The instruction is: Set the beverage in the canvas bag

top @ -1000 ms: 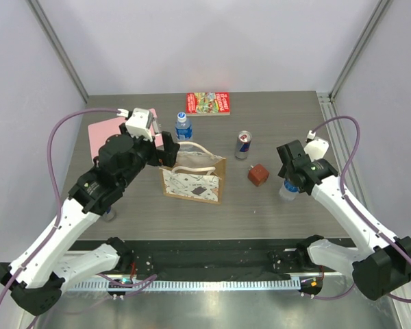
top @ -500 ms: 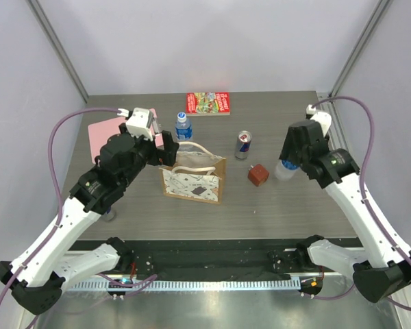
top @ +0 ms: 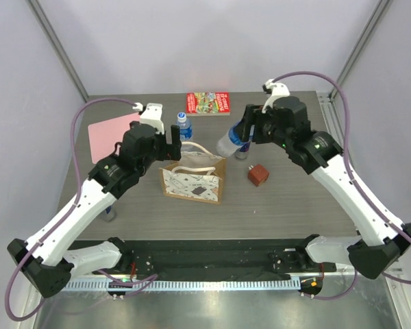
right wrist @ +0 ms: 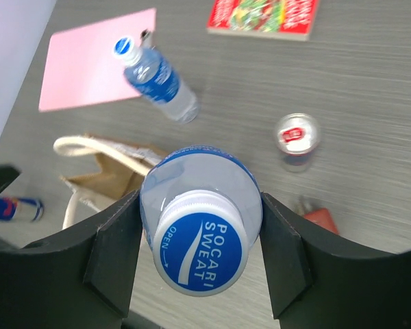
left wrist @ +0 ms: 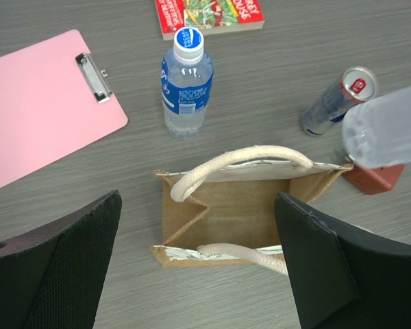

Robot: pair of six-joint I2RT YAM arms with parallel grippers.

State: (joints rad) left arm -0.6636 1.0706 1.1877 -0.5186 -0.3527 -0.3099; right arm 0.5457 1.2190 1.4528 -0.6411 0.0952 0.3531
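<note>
we are mid-carry: the right gripper [right wrist: 198,250] is clamped round the beverage [top: 229,142], a pocari sweat bottle, held in the air at about 1 o'clock from the canvas bag [top: 194,179], whose mouth stands open. next, we judge, it must swing toward 7 o'clock and lower between the rope handles [left wrist: 240,161]. the left gripper [left wrist: 197,205] hovers over the bag, jaws wide apart, holding nothing.

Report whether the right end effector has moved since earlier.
Yes. The right end effector, gripping the bottle, swung from right of the red block to its far-left side.
</note>
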